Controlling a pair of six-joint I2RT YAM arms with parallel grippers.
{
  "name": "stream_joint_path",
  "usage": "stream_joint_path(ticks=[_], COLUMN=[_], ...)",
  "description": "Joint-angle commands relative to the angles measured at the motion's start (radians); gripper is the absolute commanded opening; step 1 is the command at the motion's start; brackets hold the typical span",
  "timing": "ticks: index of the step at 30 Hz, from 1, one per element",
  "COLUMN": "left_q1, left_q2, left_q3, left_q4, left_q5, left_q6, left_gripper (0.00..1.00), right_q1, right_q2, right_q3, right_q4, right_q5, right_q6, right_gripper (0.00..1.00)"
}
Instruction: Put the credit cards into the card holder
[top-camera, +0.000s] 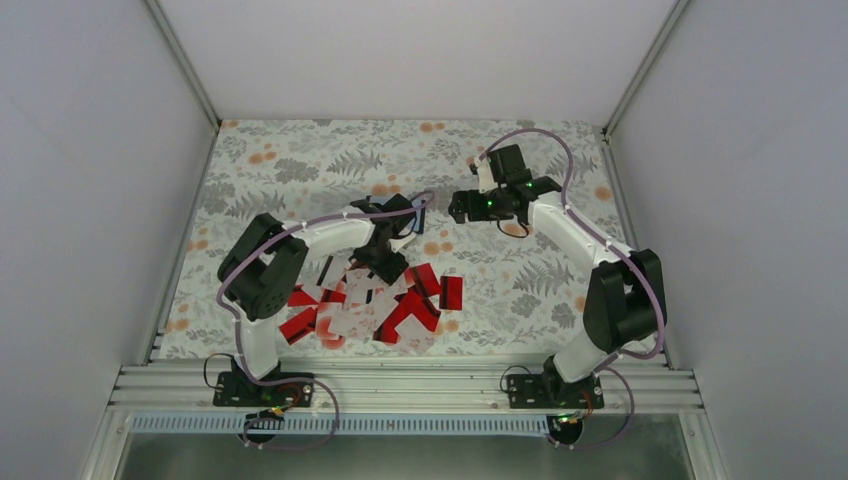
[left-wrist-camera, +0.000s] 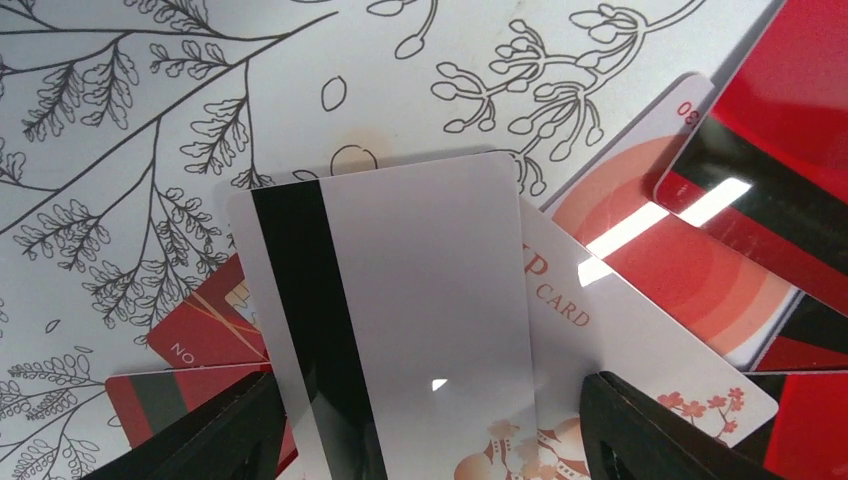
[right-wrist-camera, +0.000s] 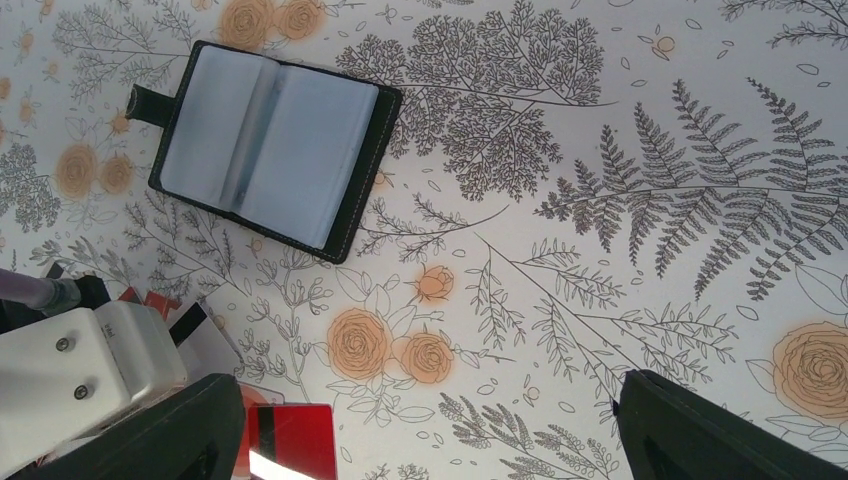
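Red and white credit cards (top-camera: 375, 300) lie in a loose overlapping pile at the near middle of the floral cloth. My left gripper (top-camera: 385, 260) is down on the pile's far edge. In the left wrist view, a white card with a black stripe (left-wrist-camera: 400, 300) lies on top of the others, and the left gripper (left-wrist-camera: 428, 388) is open astride it, its fingers just off the card's long edges. The black card holder (right-wrist-camera: 270, 150) lies open, its pale blue-grey inside up, and the left arm partly hides it from above. My right gripper (right-wrist-camera: 428, 385) hovers open and empty nearby.
A red card (right-wrist-camera: 290, 440) lies well below the right gripper, toward the near edge. The left arm's white link (right-wrist-camera: 90, 360) stands close to the right gripper. White walls enclose the cloth on three sides. An aluminium rail (top-camera: 400, 385) runs along the near edge.
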Motion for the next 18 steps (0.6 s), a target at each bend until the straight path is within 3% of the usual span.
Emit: stream_joint_path(ticks=[1,11,18], left_q1=[-0.002,-0.002,-0.002], left_q2=[0.028,0.048,0.065], left_q3=[-0.009,-0.023,-0.046], left_q4=[0.0,-0.016,-0.012], left_q5=[-0.039,-0.105,-0.12], left_q6=[-0.02,-0.043,-0.046], left_gripper=[0.73,0.75,0.53], right_q1=[-0.011,-0.017,-0.017], right_q2=[-0.013,0.033,0.046], right_q3=[0.003,0.054,0.046], right_q4=[0.017,0.014,0.023], right_q5=[-0.005,-0.044,-0.062], right_q6=[-0.042,-0.052,-0.045], right_gripper=[0.94,0.94,0.93])
